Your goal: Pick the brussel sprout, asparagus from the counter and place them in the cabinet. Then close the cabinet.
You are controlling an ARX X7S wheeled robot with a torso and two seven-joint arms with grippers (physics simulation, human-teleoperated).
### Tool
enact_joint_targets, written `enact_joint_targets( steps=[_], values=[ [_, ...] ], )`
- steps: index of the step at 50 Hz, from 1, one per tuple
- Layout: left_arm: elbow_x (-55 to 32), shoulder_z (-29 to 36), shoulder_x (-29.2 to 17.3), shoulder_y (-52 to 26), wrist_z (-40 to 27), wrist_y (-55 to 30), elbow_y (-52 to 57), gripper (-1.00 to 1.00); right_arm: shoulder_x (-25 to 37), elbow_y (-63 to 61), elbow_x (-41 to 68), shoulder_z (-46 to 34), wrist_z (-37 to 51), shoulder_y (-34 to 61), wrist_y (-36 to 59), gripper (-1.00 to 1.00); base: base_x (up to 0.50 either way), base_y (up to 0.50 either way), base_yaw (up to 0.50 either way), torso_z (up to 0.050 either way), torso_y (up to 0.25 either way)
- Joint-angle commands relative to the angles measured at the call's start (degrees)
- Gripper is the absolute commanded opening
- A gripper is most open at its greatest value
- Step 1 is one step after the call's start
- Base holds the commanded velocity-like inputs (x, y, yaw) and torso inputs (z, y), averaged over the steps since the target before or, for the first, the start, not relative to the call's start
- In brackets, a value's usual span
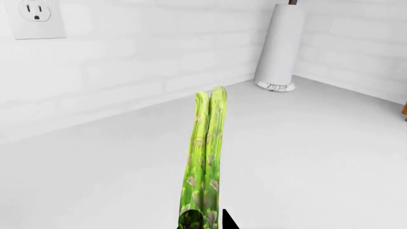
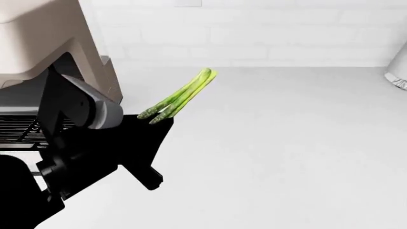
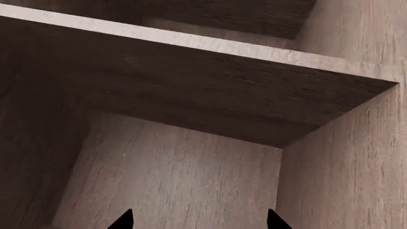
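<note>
My left gripper (image 1: 207, 222) is shut on the asparagus (image 1: 207, 152), a bunch of bright-green spears held by the bud-tip end and raised above the white counter (image 1: 305, 157). In the head view the asparagus (image 2: 182, 97) sticks up and to the right from the left gripper (image 2: 156, 120), over the counter (image 2: 286, 143). My right gripper (image 3: 198, 220) is open and empty inside the wooden cabinet, facing its back wall below a shelf (image 3: 190, 81). The right gripper is out of the head view. The brussel sprout is out of view.
A white paper towel roll (image 1: 279, 47) stands in the counter's corner against the white brick wall and shows at the head view's right edge (image 2: 399, 67). A wall outlet (image 1: 35, 16) is above the counter. A dark grate (image 2: 19, 128) lies at the left.
</note>
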Motion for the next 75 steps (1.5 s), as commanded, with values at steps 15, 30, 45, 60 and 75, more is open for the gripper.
enact_joint_targets(
  steps=[15,30,45,60,75],
  values=[
    [-1.67,0.63,-0.12,-0.36,-2.18,0.54,1.28,-1.0,14.62,-61.74,16.7,10.25,21.34,-18.47,26.71,1.0,0.0,0.0,0.0,0.0,0.0],
    [-1.8,0.81,-0.09,-0.02,-2.56,0.98,1.7,-1.0,17.14,-84.26,27.09,17.24,35.07,-27.9,34.39,1.0,0.0,0.0,0.0,0.0,0.0],
    [-2.58,0.78,-0.35,-0.48,-3.9,1.61,1.82,-1.0,18.74,-102.35,34.87,24.12,44.44,-43.38,32.75,1.0,0.0,0.0,0.0,0.0,0.0],
    [-2.92,0.19,-0.83,-0.22,-4.46,2.47,2.27,-1.0,29.87,-111.48,29.61,18.81,51.01,-57.17,14.25,1.0,0.0,0.0,0.0,0.0,0.0],
    [-4.78,-0.14,-1.61,-1.64,-6.3,3.16,2.73,-1.0,46.71,-111.44,24.14,-8.54,62.65,-54.04,-12.97,1.0,0.0,0.0,0.0,0.0,0.0]
  ],
)
